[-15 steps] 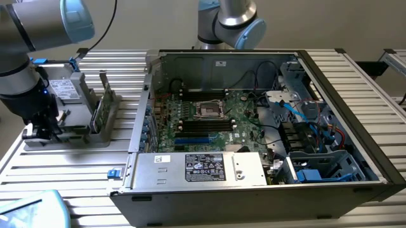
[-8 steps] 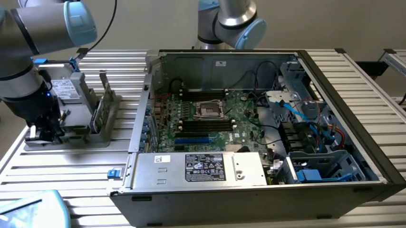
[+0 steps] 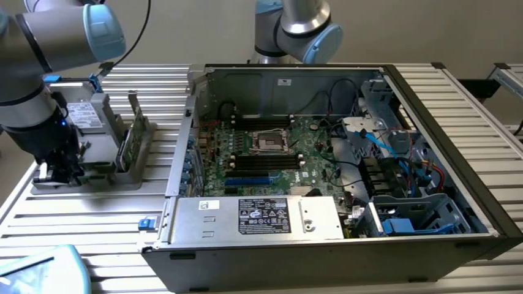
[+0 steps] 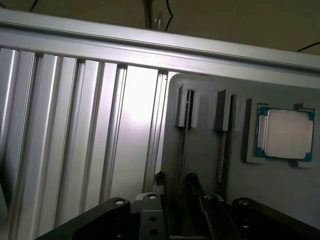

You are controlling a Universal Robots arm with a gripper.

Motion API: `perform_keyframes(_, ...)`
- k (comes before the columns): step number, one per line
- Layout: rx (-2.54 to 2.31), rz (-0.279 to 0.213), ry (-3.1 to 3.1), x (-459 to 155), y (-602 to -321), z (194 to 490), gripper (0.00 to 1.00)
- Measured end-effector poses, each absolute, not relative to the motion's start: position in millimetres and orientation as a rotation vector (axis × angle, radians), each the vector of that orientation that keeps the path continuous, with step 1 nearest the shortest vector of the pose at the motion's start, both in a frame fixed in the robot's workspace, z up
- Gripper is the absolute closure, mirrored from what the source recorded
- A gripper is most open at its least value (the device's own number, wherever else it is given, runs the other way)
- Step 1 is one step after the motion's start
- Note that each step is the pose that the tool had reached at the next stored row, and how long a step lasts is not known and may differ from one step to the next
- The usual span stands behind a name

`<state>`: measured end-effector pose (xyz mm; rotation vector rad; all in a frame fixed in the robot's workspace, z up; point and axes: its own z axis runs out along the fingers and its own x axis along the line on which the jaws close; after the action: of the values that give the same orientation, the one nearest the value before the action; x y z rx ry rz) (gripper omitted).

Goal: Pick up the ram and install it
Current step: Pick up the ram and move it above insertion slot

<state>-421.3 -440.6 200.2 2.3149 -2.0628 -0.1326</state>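
In the wrist view the ram (image 4: 183,145) stands on edge in a slot of the grey holder (image 4: 205,165), seen as a thin dark line. My gripper (image 4: 175,181) is open, with one black finger (image 4: 159,184) on each side of the ram and a small gap to it. A second thin greenish board (image 4: 223,155) stands edge-on in the neighbouring slot. In the exterior view my gripper (image 3: 59,174) is lowered onto the grey holder (image 3: 98,180) at the exterior view's left, beside the open computer case (image 3: 327,245), and it hides the ram there.
A square silver processor chip (image 4: 285,132) lies in a recess of the holder. A larger green card with a metal bracket (image 3: 132,138) stands upright on the holder near my gripper. The motherboard (image 3: 307,144) lies inside the case, with long black memory slots (image 3: 261,162) beside the processor socket (image 3: 268,141).
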Motion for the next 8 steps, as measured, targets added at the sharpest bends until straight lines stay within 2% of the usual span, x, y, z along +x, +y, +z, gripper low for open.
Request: perform_keyframes(8, 2.287, -0.135, -2.097, -421.8, -440.0, 198.8, 0.69)
